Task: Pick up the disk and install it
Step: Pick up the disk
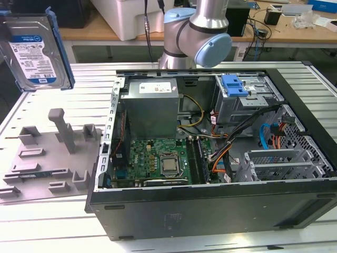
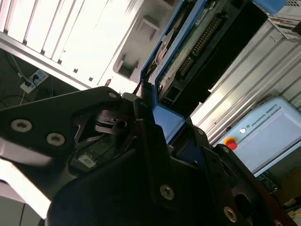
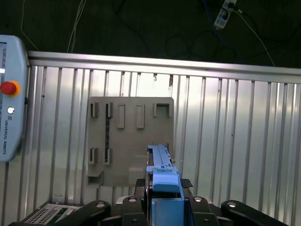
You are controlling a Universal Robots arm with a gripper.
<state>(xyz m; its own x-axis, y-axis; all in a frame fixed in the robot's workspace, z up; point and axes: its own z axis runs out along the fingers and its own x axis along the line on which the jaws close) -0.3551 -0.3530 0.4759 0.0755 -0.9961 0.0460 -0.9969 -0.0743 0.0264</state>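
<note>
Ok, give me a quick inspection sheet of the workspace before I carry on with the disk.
Surface: ribbed metal table, carrying the open computer case.
Job's things: the disk held in the air, outside the case.
Clutter: grey fixture plate beside the case.
Grippers: end effector shut on the disk's blue frame.
Cables: orange, blue and black leads inside the case; power strip on the floor.
Surroundings: teach pendant near the table; workbenches behind the arm.

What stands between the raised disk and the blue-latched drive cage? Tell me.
In the exterior view, the grey power-supply box sits between disk and cage.
</note>
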